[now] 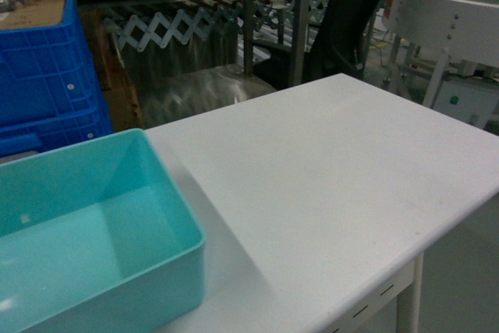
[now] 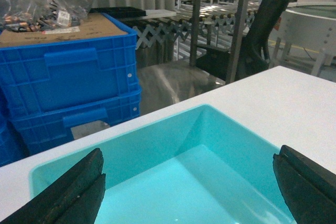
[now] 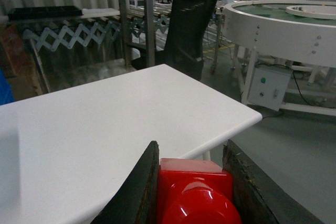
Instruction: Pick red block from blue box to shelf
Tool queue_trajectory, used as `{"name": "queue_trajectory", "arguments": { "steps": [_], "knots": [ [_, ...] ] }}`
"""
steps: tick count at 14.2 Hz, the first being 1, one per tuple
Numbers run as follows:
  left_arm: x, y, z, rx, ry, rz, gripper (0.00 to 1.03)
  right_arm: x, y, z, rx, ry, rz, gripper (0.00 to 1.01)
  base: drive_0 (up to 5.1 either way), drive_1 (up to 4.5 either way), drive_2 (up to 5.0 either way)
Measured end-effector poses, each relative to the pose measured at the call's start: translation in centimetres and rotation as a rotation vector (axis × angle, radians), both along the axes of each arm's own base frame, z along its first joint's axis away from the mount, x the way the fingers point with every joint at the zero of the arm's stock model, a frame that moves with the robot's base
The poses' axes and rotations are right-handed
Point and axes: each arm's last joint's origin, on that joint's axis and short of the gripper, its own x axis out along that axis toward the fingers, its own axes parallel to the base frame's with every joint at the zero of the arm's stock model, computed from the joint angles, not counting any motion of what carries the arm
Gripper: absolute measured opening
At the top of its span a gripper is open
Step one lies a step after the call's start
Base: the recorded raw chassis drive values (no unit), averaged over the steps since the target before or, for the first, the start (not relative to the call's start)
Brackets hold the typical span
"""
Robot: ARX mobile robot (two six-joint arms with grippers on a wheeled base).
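The red block [image 3: 194,187], glossy with a round stud facing the camera, is clamped between the dark fingers of my right gripper [image 3: 191,148], which is held over the near right part of the white table. My left gripper [image 2: 189,156] hangs open above the blue box [image 2: 157,145], whose visible floor holds nothing. The head view shows the blue box [image 1: 175,193] at the table's left front and neither gripper. The shelf [image 1: 300,13] stands behind the table with its steel posts showing; it also appears as the shelf [image 3: 148,19] in the right wrist view.
The white table [image 1: 327,177] ends at an edge on the right and front. Dark blue ribbed crates [image 1: 47,76] are stacked at the left rear. A black office chair [image 1: 343,21] and a round white conveyor table [image 1: 444,13] stand beyond the table.
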Motion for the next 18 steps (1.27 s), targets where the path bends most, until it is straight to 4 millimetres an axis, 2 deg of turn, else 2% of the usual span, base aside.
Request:
{"name": "queue_trajectory", "arguments": {
  "steps": [18],
  "knots": [
    [0.0, 0.0, 0.0, 0.0, 0.0, 0.0, 0.98, 0.0, 0.0, 0.0, 0.0, 0.0, 0.0, 0.29, -1.5, -1.54, -1.5]
  ]
}}
